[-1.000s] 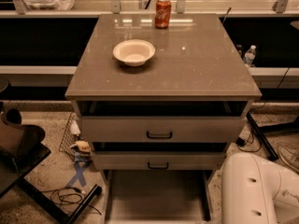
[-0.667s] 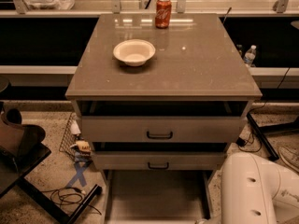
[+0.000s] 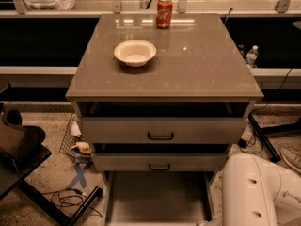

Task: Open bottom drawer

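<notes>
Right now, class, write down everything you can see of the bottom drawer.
The bottom drawer is pulled out toward the camera, beneath the middle drawer. Its flat, plain grey floor shows, with nothing seen on it, between pale side walls. Its front panel and handle fall below the picture's edge. The white robot arm stands close at its right; the end effector is out of view, so any contact cannot be told.

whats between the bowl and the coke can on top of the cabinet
Nothing: in the camera view, bare tabletop separates the bowl and the can. The gripper is out of frame; only the white arm shows, lower right.
</notes>
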`<state>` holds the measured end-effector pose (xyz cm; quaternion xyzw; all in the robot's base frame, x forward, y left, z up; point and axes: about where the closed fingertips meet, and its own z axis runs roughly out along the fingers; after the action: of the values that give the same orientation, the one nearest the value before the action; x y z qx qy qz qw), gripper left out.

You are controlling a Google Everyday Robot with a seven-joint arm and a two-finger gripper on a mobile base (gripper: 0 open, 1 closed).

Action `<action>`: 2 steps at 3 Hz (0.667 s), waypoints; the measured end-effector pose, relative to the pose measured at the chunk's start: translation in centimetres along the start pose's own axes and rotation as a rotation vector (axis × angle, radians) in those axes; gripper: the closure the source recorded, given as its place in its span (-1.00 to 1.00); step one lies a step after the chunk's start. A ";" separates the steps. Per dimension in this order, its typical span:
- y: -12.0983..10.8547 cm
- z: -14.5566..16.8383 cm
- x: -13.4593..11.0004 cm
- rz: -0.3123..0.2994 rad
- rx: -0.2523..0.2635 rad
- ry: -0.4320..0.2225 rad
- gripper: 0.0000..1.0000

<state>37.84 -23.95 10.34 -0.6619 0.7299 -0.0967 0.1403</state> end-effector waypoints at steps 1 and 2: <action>0.1 0.0 -0.1 0.000 -0.001 -0.001 -0.45; 0.1 0.0 -0.1 0.000 -0.002 -0.001 -0.90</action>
<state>37.77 -23.84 10.35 -0.6621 0.7299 -0.0957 0.1402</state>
